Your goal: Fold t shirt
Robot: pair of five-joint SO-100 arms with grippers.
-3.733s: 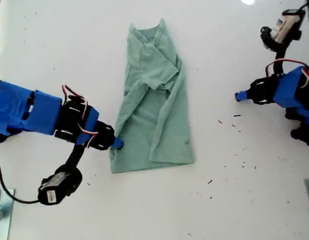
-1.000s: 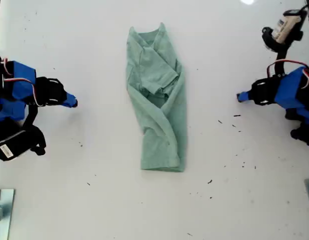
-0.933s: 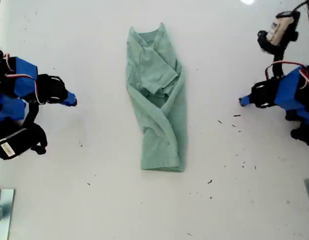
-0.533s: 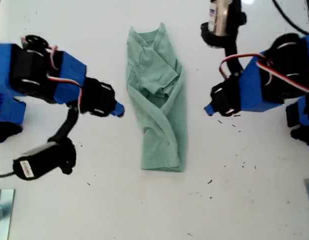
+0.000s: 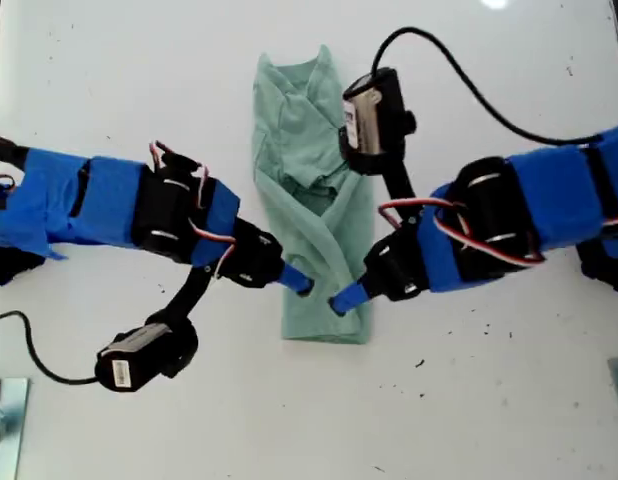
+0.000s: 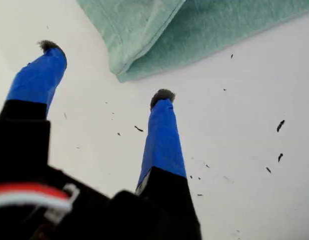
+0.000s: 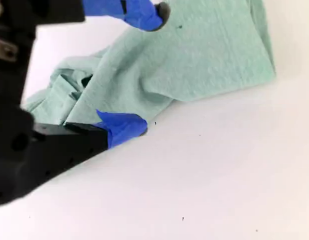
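- Spread wide, my first gripper (image 6: pixel 105 71) hovers over bare white table (image 5: pixel 509 400), its two blue-taped fingers (image 6: pixel 162 135) well apart with nothing between them.
- It belongs to the arm reaching in from the exterior view's right, and its tip sits at the lower right edge of the t shirt (image 5: pixel 301 120); in its wrist view a folded corner of the cloth lies just beyond the fingertips.
- My second gripper (image 7: pixel 147 69), on the arm from the exterior view's left, is also agape: one finger is over the cloth, the other at the cloth's edge by the table.
- The t shirt lies mid-table as a long narrow strip, bunched and creased along its middle, the flat end nearest both grippers.
- Small dark specks (image 5: pixel 486 326) dot the table on the exterior view's right.
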